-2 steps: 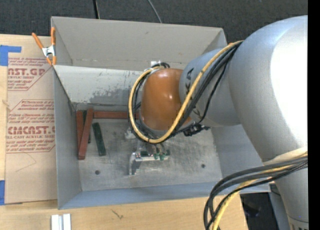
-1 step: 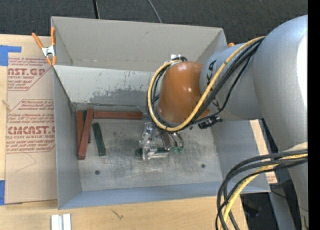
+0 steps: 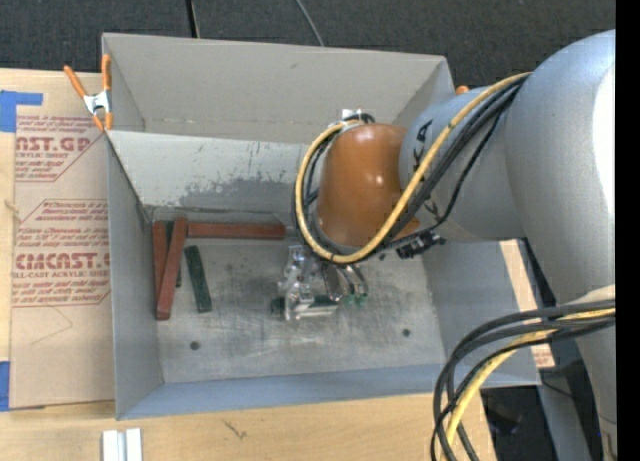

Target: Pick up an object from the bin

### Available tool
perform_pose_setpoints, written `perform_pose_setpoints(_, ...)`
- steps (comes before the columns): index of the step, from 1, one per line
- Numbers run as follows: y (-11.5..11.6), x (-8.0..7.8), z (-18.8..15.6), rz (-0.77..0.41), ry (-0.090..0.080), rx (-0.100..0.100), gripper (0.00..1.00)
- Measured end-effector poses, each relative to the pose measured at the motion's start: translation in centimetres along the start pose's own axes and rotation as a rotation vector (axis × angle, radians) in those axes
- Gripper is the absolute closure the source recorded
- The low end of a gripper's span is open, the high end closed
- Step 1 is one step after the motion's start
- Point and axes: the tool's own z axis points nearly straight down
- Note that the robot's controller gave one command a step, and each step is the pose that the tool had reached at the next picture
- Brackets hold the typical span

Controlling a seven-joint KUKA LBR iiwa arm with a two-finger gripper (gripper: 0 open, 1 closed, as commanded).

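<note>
A grey metal bin (image 3: 125,279) held reddish-brown bars (image 3: 165,274) along its left side and back wall, a dark green bar (image 3: 197,278) just beside them, and at mid-floor the gripper (image 3: 305,299), lowered next to a small green piece (image 3: 353,296), with no telling whether it was open or closed.

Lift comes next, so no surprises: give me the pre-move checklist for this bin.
1. Robot gripper down at the floor of the grey metal bin, near its middle: ok.
2. A thing held in the gripper: cannot tell.
3. Dark green flat bar lies left of gripper, apart: ok.
4. Long reddish-brown bar at the back wall, apart from gripper: ok.
5. Two reddish-brown bars at far left, apart: ok.
</note>
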Motion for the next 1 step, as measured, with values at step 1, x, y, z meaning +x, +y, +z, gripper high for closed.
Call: perform_pose_setpoints(1,1.27,-1.67,-15.73,0.033,-0.005,-0.001,1.00)
